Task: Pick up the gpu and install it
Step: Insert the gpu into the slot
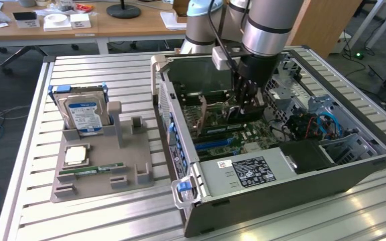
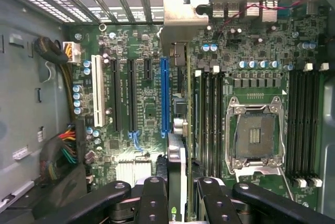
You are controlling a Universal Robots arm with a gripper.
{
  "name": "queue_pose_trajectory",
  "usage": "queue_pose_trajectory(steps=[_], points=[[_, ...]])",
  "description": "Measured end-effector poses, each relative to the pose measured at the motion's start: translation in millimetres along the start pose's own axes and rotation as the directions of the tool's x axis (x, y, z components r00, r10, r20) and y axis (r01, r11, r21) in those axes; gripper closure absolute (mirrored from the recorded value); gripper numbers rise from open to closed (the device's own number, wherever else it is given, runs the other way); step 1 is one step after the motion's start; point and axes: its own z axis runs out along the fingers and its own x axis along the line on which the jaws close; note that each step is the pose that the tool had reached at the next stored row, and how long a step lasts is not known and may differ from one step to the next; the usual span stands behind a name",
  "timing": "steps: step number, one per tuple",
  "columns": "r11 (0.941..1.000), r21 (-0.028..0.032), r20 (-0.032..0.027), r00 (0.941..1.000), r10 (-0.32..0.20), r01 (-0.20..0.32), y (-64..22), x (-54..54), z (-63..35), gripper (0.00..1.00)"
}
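Slatted metal table (image 1: 112, 221), wooden desk (image 1: 132, 25) behind, hand (image 2: 180, 195) gripping gpu (image 2: 177, 161)

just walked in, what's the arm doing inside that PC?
The arm reaches into the open PC case. Its pincer is shut on the gpu, holding it edge-on over the motherboard. The card sits close by the blue slot. Whether it is seated in a slot can't be told.
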Motion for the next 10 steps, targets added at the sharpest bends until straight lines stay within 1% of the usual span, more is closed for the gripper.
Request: queue_pose_trajectory(steps=[4,10], points=[[1.0000,0.0001,0.0001,1.0000,0.000,0.000,-0.1,5.0,0.0,0.73],[1.0000,0.0001,0.0001,1.0000,0.000,0.000,-0.1,5.0,0.5,0.73]])
